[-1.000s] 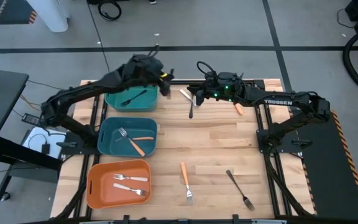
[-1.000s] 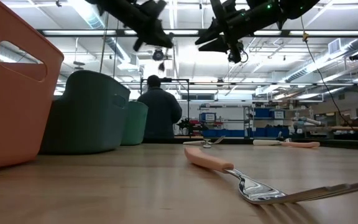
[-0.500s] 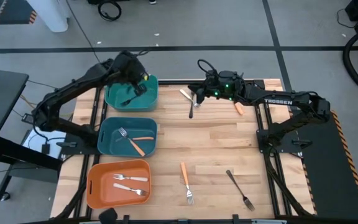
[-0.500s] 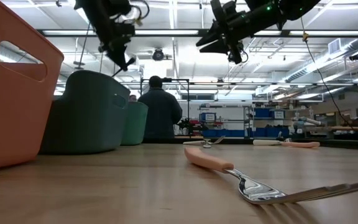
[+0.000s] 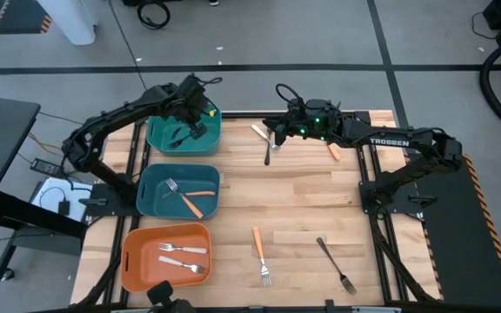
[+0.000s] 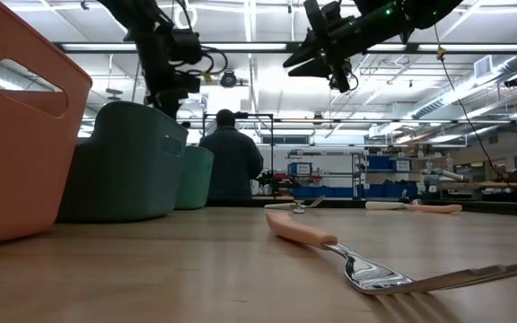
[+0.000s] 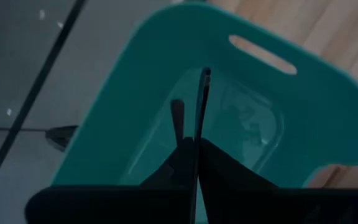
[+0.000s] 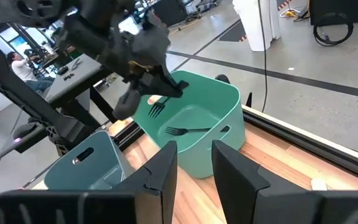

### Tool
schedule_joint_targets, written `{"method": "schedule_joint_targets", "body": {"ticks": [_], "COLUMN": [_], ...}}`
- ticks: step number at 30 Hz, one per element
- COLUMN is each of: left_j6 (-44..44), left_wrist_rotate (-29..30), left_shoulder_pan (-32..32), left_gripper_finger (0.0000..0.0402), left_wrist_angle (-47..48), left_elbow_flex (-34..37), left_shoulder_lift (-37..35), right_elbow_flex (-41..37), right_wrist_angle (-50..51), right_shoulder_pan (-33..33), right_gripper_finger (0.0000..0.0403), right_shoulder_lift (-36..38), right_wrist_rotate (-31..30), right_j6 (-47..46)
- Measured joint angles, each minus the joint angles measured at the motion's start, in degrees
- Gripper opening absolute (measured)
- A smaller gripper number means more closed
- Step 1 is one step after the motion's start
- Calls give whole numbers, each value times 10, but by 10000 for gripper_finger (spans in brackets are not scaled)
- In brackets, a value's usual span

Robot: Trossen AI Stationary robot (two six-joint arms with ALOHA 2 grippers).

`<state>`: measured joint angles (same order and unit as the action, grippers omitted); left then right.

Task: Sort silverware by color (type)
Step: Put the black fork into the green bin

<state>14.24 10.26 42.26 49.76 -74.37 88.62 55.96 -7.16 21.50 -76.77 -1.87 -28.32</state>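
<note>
Left gripper (image 8: 156, 93) pinching slim black fork (image 8: 156, 107)

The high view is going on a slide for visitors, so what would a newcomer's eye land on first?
Probably the three bins down the table's left side: an orange bin nearest, two teal ones beyond. The left gripper hangs over the far teal bin, holding a black fork above another already inside. Loose forks lie on the bare wood, like the orange-handled fork.

An orange-handled fork (image 6: 366, 260) lies on the table (image 6: 151, 278) near the orange bin (image 6: 16, 126).
</note>
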Motion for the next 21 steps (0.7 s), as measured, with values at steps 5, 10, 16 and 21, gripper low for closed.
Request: {"method": "schedule_joint_targets", "body": {"ticks": [5, 10, 16, 21], "left_j6": [16, 21, 23, 45], "left_wrist_rotate": [0, 0, 0, 0], "left_shoulder_pan": [0, 1, 1, 1], "left_gripper_finger": [24, 25, 25, 25], "left_wrist_angle": [1, -1, -2, -1], "left_elbow_flex": [0, 0, 0, 0], "left_shoulder_lift": [26, 33, 33, 33], "right_elbow_flex": [0, 0, 0, 0], "right_wrist_angle": [14, 20, 22, 26], "right_shoulder_pan": [0, 0, 0, 0], "right_gripper_finger": [107, 107, 107, 107], "right_shoulder_lift": [0, 0, 0, 0], "right_wrist_rotate": [0, 0, 0, 0], "right_j6": [-3, -4, 0, 0]}}
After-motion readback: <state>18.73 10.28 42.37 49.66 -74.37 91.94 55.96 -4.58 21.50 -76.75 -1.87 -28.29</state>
